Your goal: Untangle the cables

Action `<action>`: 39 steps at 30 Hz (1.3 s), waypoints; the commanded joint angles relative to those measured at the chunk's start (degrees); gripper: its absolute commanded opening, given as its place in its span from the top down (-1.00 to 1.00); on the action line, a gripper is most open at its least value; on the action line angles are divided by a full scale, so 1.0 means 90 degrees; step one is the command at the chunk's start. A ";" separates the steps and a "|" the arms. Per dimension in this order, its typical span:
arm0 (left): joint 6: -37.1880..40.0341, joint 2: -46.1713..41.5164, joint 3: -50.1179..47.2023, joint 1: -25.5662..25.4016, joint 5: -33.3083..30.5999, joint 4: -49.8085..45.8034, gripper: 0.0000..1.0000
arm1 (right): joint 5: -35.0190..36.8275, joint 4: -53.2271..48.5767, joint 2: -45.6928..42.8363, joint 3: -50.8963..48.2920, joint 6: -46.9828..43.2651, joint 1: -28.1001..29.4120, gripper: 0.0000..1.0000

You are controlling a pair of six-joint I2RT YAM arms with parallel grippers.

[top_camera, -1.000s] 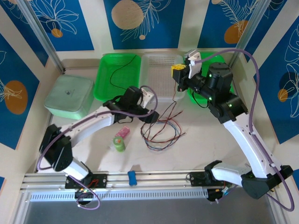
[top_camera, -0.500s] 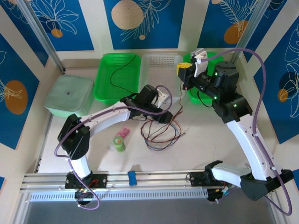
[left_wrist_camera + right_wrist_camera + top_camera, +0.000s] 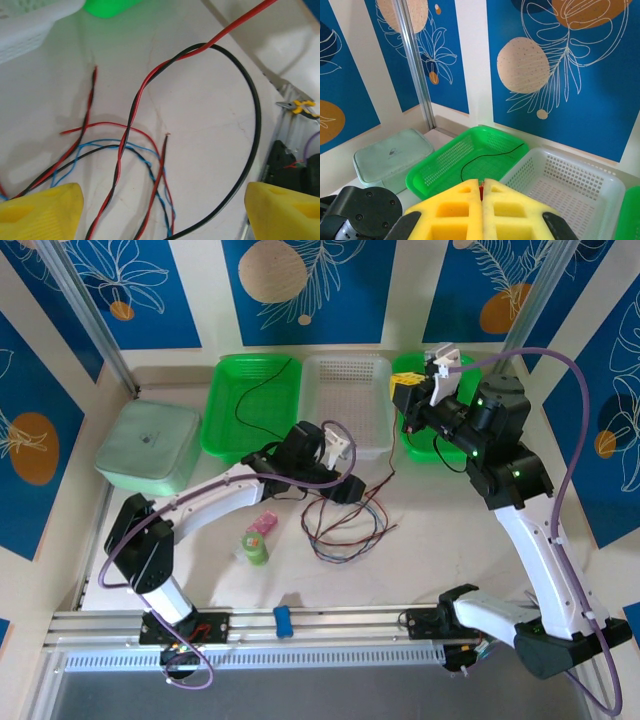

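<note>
- The cables (image 3: pixel 345 525) lie in a loose heap of red, black and blue strands on the pale table (image 3: pixel 440 540), a little in front of the white basket (image 3: pixel 345 370).
- The left gripper (image 3: pixel 347 488) hangs over the heap's back edge, between it and the basket's front rim.
- In the left wrist view its yellow fingers (image 3: pixel 42 210) are spread wide, one on either side of the strands, and touch none of them.
- The right gripper (image 3: pixel 404 390) is lifted off the table just past the basket's right end.
- Its yellow pads (image 3: pixel 455 210) are pressed together, and a sliver of red shows in the seam between them.
- A red cable (image 3: pixel 240 22) runs up and out of the left wrist view; lower down it is twisted with a black strand (image 3: pixel 255 125) that swings out in a wide loop.
- A blue strand (image 3: pixel 100 145) winds among the red and black ones on the table.
- A green tray (image 3: pixel 225 410) touches the basket's left side, and a single black wire (image 3: pixel 262 390) lies in it.
- Left of that tray sits a pale green lidded box (image 3: pixel 150 445).
- A second green tray (image 3: pixel 425 452) sits at the basket's right, partly behind the right arm.
- A green tape roll (image 3: pixel 256 548) stands well in front of the basket, left of the heap, with a small pink item (image 3: pixel 262 524) just behind it.
</note>
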 commanded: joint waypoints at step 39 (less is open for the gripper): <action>0.1831 -0.0801 0.3713 -0.0049 -0.2695 -0.5219 1.00 | 0.3146 0.1147 -0.0627 0.0202 -0.0789 -0.0891 1.00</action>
